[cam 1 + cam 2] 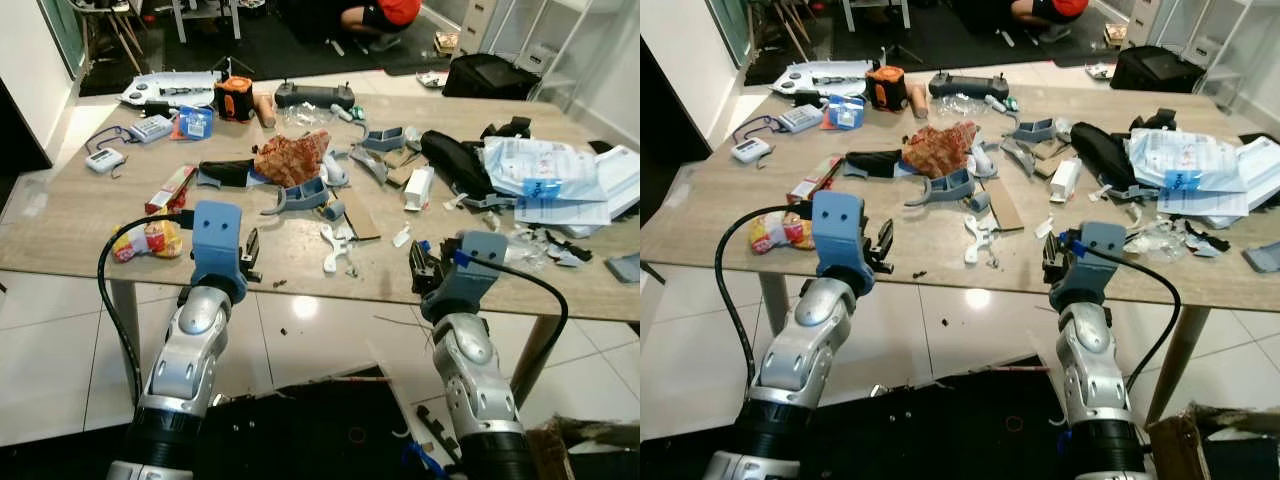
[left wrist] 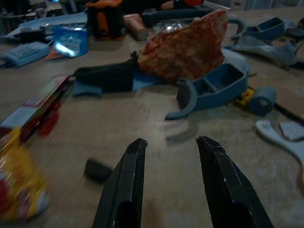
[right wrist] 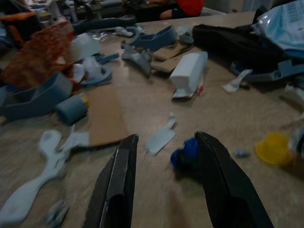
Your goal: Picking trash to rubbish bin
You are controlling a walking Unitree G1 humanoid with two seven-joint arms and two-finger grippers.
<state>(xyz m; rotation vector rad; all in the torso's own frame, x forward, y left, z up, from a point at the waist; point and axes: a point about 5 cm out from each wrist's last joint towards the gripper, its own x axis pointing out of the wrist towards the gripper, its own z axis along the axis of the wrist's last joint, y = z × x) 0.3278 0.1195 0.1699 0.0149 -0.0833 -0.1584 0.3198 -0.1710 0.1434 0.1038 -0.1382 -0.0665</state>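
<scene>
A cluttered wooden table (image 1: 730,215) spreads ahead — a crumpled red-brown wrapper (image 1: 939,148) near its middle, a yellow snack bag (image 1: 780,232) at the near left edge. Both grippers — left gripper (image 1: 882,243), right gripper (image 1: 1051,262) — hover at the near edge.

On the surface (image 1: 80,215) I count one red-patterned crumpled wrapper (image 1: 290,157), one yellow snack bag (image 1: 148,240) at the near edge, one white carton (image 1: 418,188), one orange-black tape measure (image 1: 234,98), one yellow cap (image 3: 270,148), and two claws of mine: left (image 2: 171,178), right (image 3: 166,178).
</scene>
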